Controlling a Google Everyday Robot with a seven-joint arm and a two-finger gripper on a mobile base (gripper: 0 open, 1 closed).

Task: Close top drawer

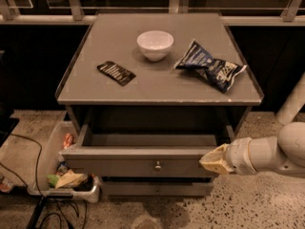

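So, top drawer: standing open, pulled out toward the near side.
My gripper: low right, at the drawer front's right end — nearly closed.

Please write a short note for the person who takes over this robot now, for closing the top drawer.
Tool: at the right end of the top drawer front, level with the panel; contact cannot be confirmed.
Drawer: pulled well out, knob at the centre of its front.
Done: the approach and part of the push; the drawer is not closed.
Left: push the front in until it sits flush with the cabinet.
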